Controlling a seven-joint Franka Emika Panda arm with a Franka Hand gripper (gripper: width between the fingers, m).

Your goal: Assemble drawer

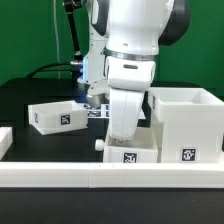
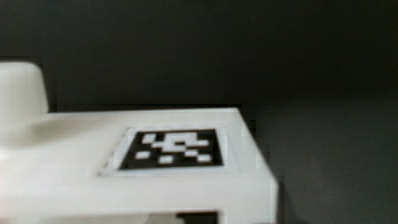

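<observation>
The drawer is in three white tagged parts. The tall housing (image 1: 185, 120) stands at the exterior view's right. One open-top tray (image 1: 57, 116) lies at the left. A second tray (image 1: 130, 153), with a small knob (image 1: 100, 145) on its left end, sits beside the housing against the front rail. My gripper (image 1: 126, 140) is right down on this second tray, and the hand hides the fingers. The wrist view shows the tray's white surface (image 2: 71, 150), its tag (image 2: 175, 148) and its knob (image 2: 18, 95) at the lower left, and black table over the rest. No fingertips show there.
A long white border rail (image 1: 110, 178) runs along the front of the black table, with a short piece (image 1: 5, 140) at the left edge. The marker board (image 1: 95, 112) lies behind the arm. A green wall stands at the back.
</observation>
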